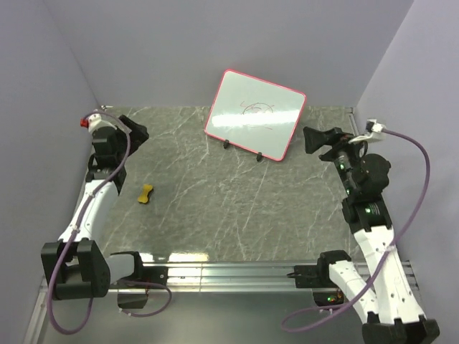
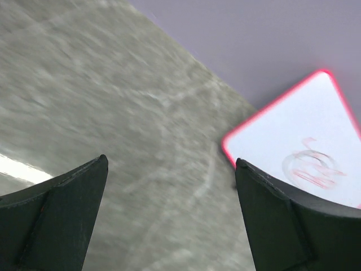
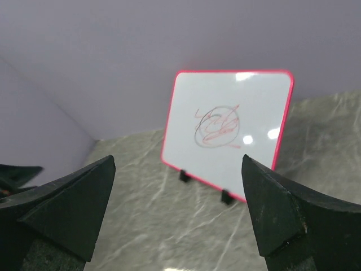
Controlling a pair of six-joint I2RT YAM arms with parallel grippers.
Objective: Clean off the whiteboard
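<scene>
— Whiteboard [image 1: 256, 115] first: where is it?

— Propped on its two black feet [image 1: 242, 148] on the marbled table [image 1: 215, 215], face tilted back, with the grey wall [image 1: 215, 43] behind it. Whether its top edge touches that wall I cannot tell. Red and dark scribbles [image 1: 258, 110] sit near the middle of its white face, and the pink-red frame runs all the way round.

— And your jaws?

— Both pairs stand spread wide, with nothing between them. My left gripper [image 1: 135, 131] hangs well to the left of the whiteboard and apart from it; from that wrist I see only the board's nearer corner past my right-hand finger. My right gripper [image 1: 318, 140] hangs just off the whiteboard's right side, not touching it; from that wrist the whole board shows between my two fingers.

— Anything else lying about?

— A small yellow eraser [image 1: 146, 193], flat on the table, to the near left of the whiteboard and well apart from it. Neither gripper touches it.
</scene>
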